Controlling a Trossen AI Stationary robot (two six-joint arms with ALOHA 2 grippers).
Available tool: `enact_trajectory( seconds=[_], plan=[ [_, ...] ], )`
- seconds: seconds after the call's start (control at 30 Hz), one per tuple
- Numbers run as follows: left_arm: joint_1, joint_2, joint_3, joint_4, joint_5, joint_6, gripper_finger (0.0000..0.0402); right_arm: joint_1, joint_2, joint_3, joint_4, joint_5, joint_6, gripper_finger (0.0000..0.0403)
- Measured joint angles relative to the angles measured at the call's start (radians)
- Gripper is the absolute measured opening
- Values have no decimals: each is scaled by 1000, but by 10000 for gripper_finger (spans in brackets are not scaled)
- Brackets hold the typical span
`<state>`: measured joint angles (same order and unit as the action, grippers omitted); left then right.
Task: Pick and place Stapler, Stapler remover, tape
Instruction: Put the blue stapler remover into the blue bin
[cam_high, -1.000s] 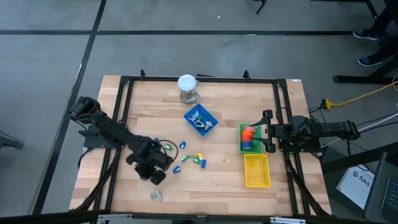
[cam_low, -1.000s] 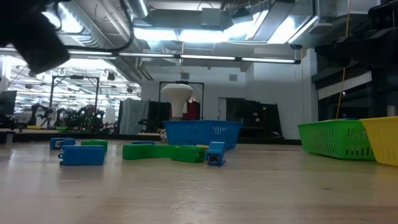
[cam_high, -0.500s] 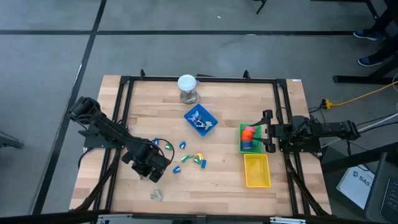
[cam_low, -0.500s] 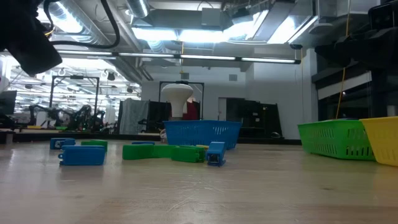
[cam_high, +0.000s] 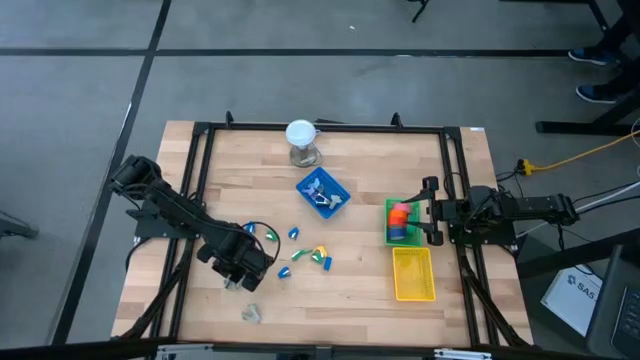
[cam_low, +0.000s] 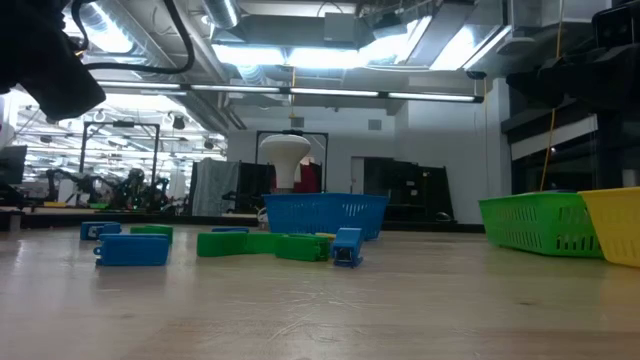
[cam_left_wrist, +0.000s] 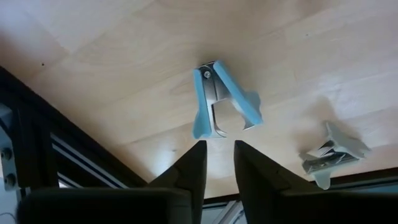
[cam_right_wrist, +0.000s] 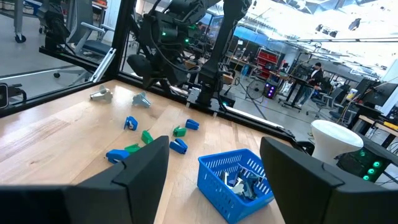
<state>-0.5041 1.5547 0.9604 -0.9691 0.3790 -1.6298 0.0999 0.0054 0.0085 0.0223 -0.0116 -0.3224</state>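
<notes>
My left gripper (cam_high: 240, 278) (cam_left_wrist: 219, 155) hovers over the near-left part of the table, its fingers a narrow gap apart and empty. A light-blue staple remover (cam_left_wrist: 224, 102) (cam_high: 232, 285) lies flat on the wood just beyond the fingertips. A grey staple remover (cam_left_wrist: 333, 152) (cam_high: 250, 313) lies nearer the near edge. Small green, blue and yellow staplers (cam_high: 305, 254) (cam_low: 270, 244) are scattered mid-table. The orange and red tape pieces (cam_high: 400, 213) sit in the green basket (cam_high: 388, 222). My right gripper (cam_high: 430, 210) (cam_right_wrist: 214, 186) waits partly open beside that basket.
A blue basket (cam_high: 322, 193) (cam_right_wrist: 236, 180) with staple removers stands mid-table. A yellow basket (cam_high: 413, 273) sits near the right edge. A white domed object on a clear stand (cam_high: 301, 140) is at the far edge. A black frame rail (cam_high: 190, 200) runs around the table.
My left gripper has drawn back a little from the near edge toward the table's far side. It has then held still. The staple removers and staplers have stayed where they lay.
</notes>
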Motion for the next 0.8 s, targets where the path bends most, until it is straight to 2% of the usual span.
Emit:
enact_trajectory(
  seconds=[0.3, 0.4, 0.57, 0.8],
  plan=[
    [-4, 0, -19, -6, 7, -61, 113, 0, 0, 0, 0, 0, 0, 259],
    [-10, 0, -59, 49, 15, -61, 113, 0, 0, 0, 0, 0, 0, 259],
    [-29, 1, -142, 190, 95, -60, 106, 0, 0, 0, 0, 0, 0, 259],
    [-58, -1, -182, 205, 104, -58, 93, 0, 0, 0, 0, 0, 0, 259]
  ],
)
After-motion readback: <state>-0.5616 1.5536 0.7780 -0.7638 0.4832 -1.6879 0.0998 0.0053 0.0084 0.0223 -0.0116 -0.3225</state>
